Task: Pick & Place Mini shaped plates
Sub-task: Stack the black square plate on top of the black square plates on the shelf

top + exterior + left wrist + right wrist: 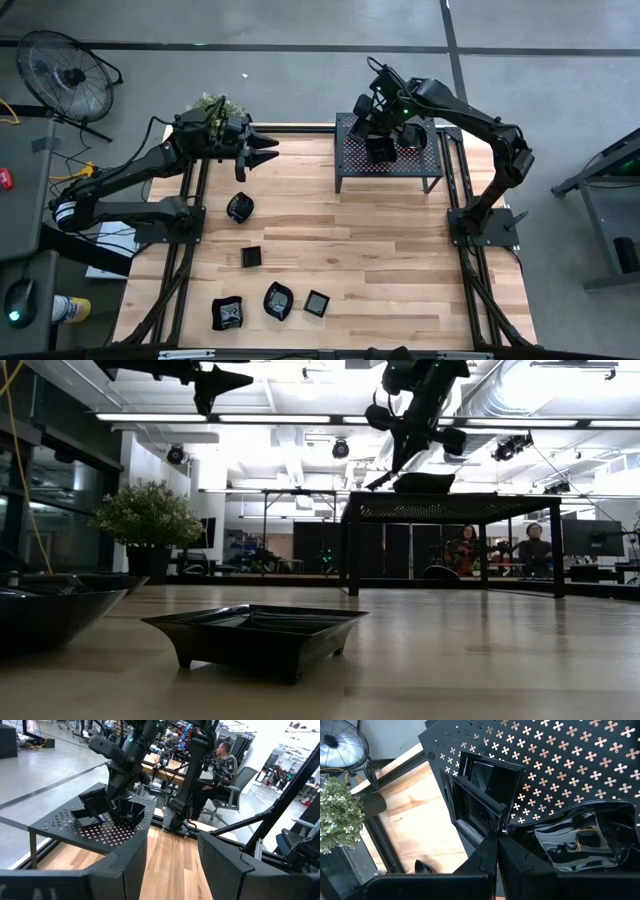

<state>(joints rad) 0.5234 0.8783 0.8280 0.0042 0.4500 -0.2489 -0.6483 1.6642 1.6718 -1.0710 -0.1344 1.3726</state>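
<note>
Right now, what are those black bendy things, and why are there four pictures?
They are two robot arms with pinchers. One picture looks down from above, one looks across the wooden table, and two come from cameras on the arms' wrists. The right gripper is shut above the black rack, where two little plates already sit. It is holding a small square plate by its edge. The left gripper is open in the air, empty. Five more small black dishes wait on the table.
</note>
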